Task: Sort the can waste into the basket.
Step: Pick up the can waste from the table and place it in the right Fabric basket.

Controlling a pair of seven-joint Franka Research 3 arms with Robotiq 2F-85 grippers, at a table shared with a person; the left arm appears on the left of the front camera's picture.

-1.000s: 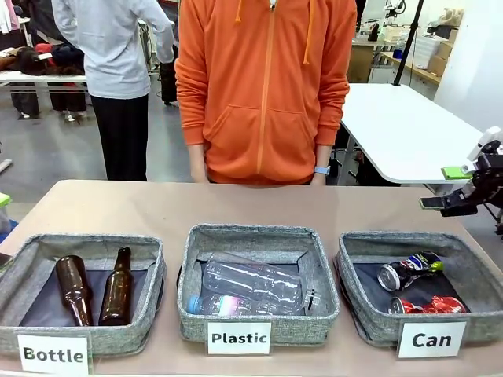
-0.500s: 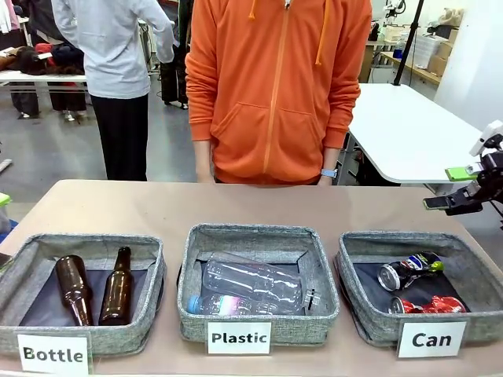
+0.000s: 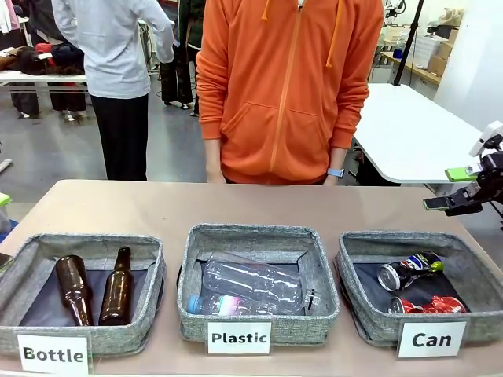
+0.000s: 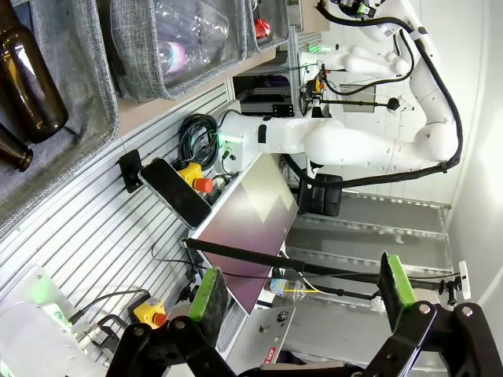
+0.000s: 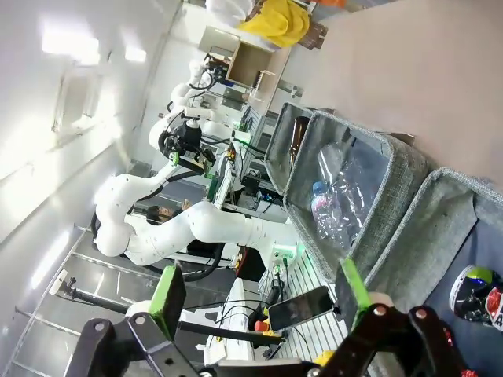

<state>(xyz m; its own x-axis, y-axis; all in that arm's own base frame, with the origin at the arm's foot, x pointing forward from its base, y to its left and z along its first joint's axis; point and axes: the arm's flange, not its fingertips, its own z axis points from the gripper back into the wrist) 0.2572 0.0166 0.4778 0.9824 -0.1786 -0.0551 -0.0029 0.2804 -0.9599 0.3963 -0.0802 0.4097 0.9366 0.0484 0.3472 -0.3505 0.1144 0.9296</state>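
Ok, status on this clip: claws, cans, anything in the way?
Both claws open, empty: right claw raised past the basket. Red can and dark can both in the basket. Nothing in the way.

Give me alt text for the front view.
Three grey baskets sit in a row on the table: the "Can" basket holds a dark can and a crushed red can. The right gripper hangs open above it, empty. A person in orange stands behind.
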